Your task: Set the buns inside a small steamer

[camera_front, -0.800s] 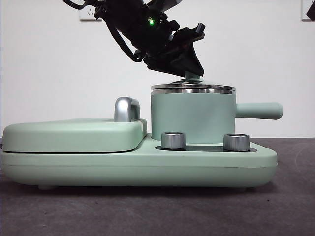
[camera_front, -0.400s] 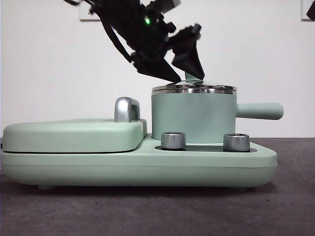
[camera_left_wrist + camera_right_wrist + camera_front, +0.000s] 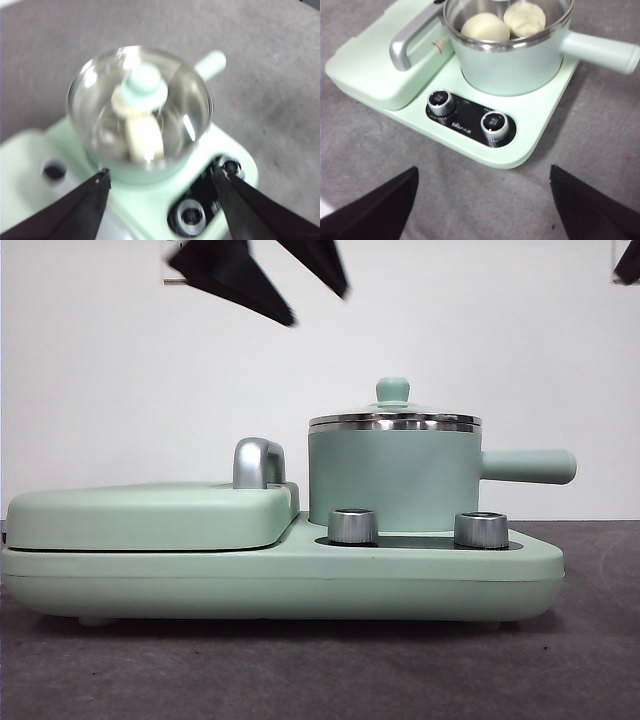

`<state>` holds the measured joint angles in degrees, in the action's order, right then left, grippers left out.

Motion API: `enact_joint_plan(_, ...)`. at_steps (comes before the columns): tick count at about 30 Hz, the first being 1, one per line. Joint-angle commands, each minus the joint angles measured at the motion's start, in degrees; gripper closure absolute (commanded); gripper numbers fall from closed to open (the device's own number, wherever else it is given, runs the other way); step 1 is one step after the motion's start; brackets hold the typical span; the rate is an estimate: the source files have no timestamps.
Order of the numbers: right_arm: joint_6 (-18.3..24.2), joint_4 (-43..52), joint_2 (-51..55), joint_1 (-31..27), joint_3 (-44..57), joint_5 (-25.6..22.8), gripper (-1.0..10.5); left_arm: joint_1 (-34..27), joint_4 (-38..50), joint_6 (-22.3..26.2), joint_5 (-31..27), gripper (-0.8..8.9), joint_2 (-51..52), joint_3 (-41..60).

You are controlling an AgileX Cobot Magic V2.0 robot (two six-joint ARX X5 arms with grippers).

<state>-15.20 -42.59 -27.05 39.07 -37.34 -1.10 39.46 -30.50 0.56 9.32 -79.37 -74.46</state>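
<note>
The small steamer [image 3: 390, 480] stands on the mint-green cooker base with its glass lid on; the green lid knob [image 3: 392, 390] is free. Both buns lie inside it: a smooth cream bun [image 3: 485, 26] and a green-flecked bun [image 3: 525, 16]. In the left wrist view they show blurred through the lid [image 3: 145, 137]. My left gripper [image 3: 318, 308] hangs open high above and to the left of the steamer [image 3: 150, 175], holding nothing. My right gripper [image 3: 483, 170] is open and empty, back over the table in front of the cooker, away from the steamer [image 3: 510, 65].
A flat mint-green griddle cover [image 3: 150, 515] with a chrome handle [image 3: 258, 462] fills the base's left half. Two steel dials [image 3: 352, 525] [image 3: 480, 529] sit in front of the pot. The steamer's straight handle [image 3: 530, 466] sticks out to the right. Grey tabletop surrounds the cooker.
My left gripper, which was down at the lid knob, has opened, let go and risen up and to the left. The lid stays on the steamer.
</note>
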Motion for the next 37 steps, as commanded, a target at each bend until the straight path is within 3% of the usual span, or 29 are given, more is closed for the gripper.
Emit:
enact_joint_plan(1,-0.83,1.64,-2.71,0.55,-1.84,0.72,5.3,-0.68,-4.37,-3.87,0.15,4.71,2.08,-0.61)
enact_joint_plan(6,-0.28,6.80,-7.10,0.55,-2.21,2.80,5.3,-2.51,-3.85,-7.41,-0.09,4.72,9.03,6.10)
enact_joint_plan(16,2.89,19.74,-15.56,0.55,-2.21,2.36,5.3,-3.87,7.76,-19.74,-10.05,4.74,28.81,30.82)
enact_joint_plan(19,4.09,21.22,-16.61,0.55,-2.21,2.19,5.3,-3.87,4.61,-19.21,-10.23,4.74,31.56,32.44)
enact_joint_plan(21,4.07,21.14,-16.68,0.55,-2.21,2.16,6.3,-3.76,2.67,-19.08,-10.21,4.88,32.30,32.41)
enact_joint_plan(22,4.07,21.14,-16.65,0.57,-2.21,2.16,7.8,-3.76,1.81,-19.12,-10.21,5.90,32.70,32.41)
enact_joint_plan(23,4.07,21.16,-16.65,0.55,-2.21,2.16,9.1,-3.76,1.57,-19.06,-10.21,7.92,33.03,32.41)
enact_joint_plan(37,3.85,23.04,-16.13,0.55,-2.21,4.07,9.3,-3.76,0.13,-18.64,-9.33,8.07,33.48,32.39)
